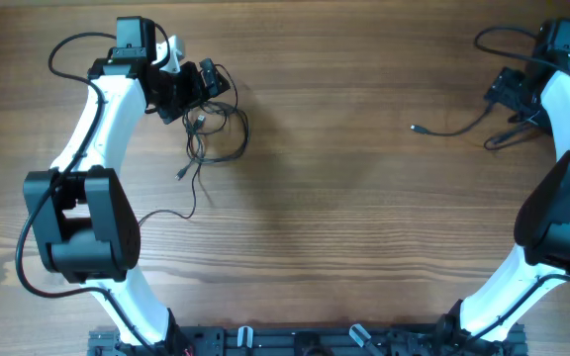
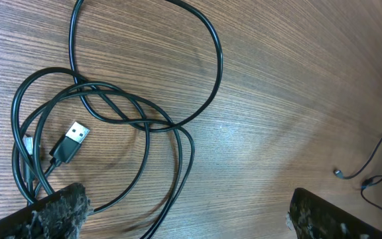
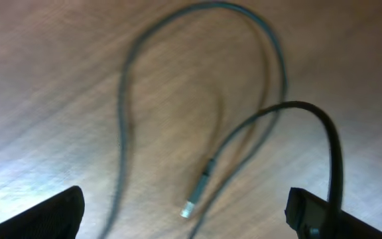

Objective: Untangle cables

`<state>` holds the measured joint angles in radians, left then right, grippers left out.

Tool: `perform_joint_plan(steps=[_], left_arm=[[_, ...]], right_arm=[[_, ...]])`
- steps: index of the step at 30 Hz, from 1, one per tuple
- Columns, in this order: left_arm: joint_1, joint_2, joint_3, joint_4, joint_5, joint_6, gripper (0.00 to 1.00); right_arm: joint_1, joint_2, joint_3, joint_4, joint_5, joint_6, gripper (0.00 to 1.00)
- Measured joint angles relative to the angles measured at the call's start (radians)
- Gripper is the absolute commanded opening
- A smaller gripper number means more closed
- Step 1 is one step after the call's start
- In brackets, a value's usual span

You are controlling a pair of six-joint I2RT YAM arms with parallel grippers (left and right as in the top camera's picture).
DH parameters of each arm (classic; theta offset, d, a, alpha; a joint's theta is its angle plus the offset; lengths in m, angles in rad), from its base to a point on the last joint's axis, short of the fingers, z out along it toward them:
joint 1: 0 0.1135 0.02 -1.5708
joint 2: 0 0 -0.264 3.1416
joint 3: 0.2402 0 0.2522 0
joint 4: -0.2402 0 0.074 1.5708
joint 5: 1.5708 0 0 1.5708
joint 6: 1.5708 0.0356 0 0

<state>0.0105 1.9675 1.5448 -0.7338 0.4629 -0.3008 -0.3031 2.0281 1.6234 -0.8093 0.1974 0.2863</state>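
Note:
A tangle of thin black cables [image 1: 245, 133] lies at the far left of the table, with one strand trailing toward the near side. My left gripper [image 1: 206, 97] hovers at its top edge. In the left wrist view the loops [image 2: 217, 66] cross each other around a USB plug [image 2: 71, 141], and the left gripper [image 2: 188, 222] is open over two strands. A single cable [image 1: 453, 132] lies apart at the far right, by my right gripper [image 1: 508, 94]. The right wrist view is blurred: the right gripper [image 3: 184, 222] is open above that cable's silvery plug tip [image 3: 190, 210].
Thicker black wires run along both arms [image 1: 62, 49] [image 1: 493, 40]. The wooden table [image 1: 344, 218] stretches between the two cable groups. The arm bases and a rail [image 1: 295, 341] sit at the near edge.

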Motion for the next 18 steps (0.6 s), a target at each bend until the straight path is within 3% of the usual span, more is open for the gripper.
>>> perform_joint_plan(steps=[9,18], left_arm=[[0.0,0.0,0.0,0.0,0.0,0.0,1.0],[0.0,0.0,0.0,0.0,0.0,0.0,1.0]], right_arm=[[0.0,0.0,-0.003,0.136,-0.383,-0.167,1.0],[0.0,0.049,-0.003,0.071,-0.337,-0.073,1.0]])
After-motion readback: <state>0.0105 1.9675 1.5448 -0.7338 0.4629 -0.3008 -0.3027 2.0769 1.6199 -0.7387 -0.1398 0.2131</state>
